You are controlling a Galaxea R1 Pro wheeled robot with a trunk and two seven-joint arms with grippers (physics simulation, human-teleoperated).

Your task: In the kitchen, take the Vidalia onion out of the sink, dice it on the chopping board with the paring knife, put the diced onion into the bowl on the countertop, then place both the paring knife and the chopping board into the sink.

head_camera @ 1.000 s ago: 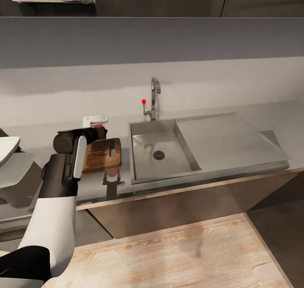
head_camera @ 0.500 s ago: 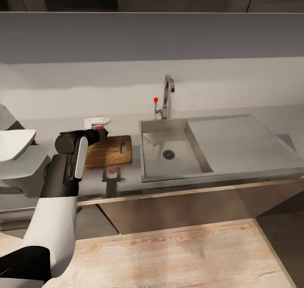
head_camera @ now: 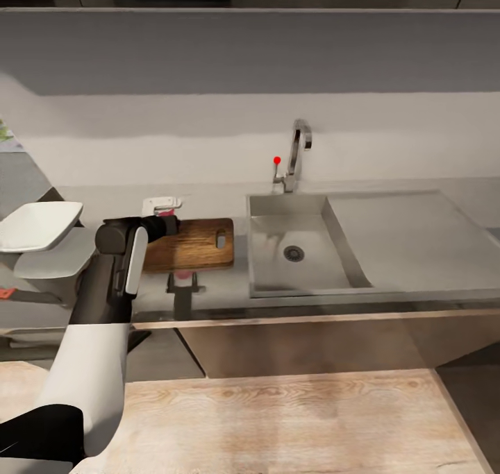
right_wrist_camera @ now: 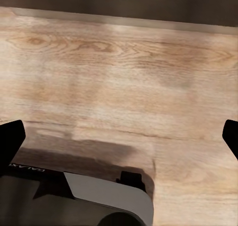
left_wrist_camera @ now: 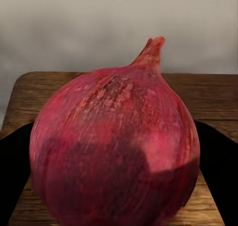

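Left gripper (head_camera: 164, 223) is clamped on the Vidalia onion (left_wrist_camera: 115, 149), held over the chopping board (head_camera: 201, 243) near the countertop (head_camera: 208, 203) front edge, just left of the sink (head_camera: 267, 280).

Risk: the round onion may roll off the board on release.

Left wrist view shows the onion's red skin and stem close up; head view barely shows it. Right gripper (right_wrist_camera: 121, 134) hangs spread over wooden floor (right_wrist_camera: 124, 72).
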